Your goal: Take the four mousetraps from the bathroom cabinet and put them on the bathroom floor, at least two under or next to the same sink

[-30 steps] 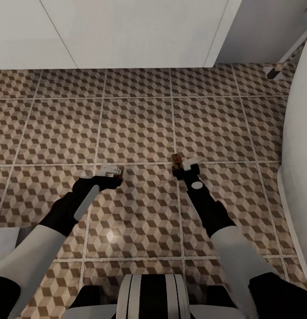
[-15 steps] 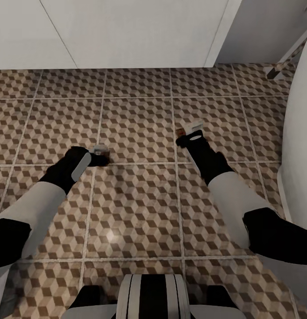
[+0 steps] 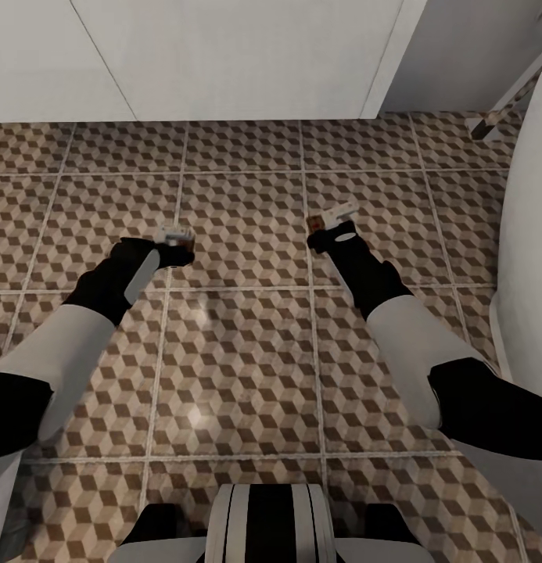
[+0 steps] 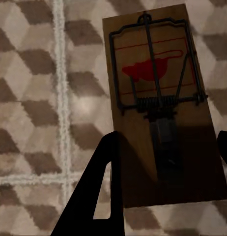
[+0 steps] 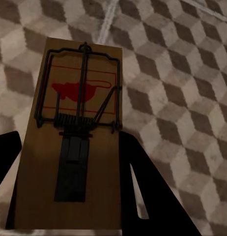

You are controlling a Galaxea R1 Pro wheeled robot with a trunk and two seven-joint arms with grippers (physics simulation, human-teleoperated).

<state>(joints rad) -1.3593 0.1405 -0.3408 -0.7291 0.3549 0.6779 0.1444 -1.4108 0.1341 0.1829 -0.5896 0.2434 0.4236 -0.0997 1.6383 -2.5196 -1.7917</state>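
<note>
Over the brown, beige and white cube-patterned tiled bathroom floor (image 3: 239,234), both arms are reaching out, each carrying a small flat tan wooden mousetrap with dark wire and a red spot; the risk, as I am judging it, is a drop from height: a board could be bouncing, flipping or skidding off from where it is meant to lie; nor is any sink showing nearby, so placing them here might be failing the sink condition. The left gripper (image 3: 177,246) is pinching its mousetrap (image 4: 160,105) narrowly across the board's width, dark fingers (image 4: 96,191) pressing both long edges; the right gripper (image 3: 325,228) is likewise clamping the other mousetrap (image 5: 74,142), fingers (image 5: 143,191) hugging its sides above the tiles.
</note>
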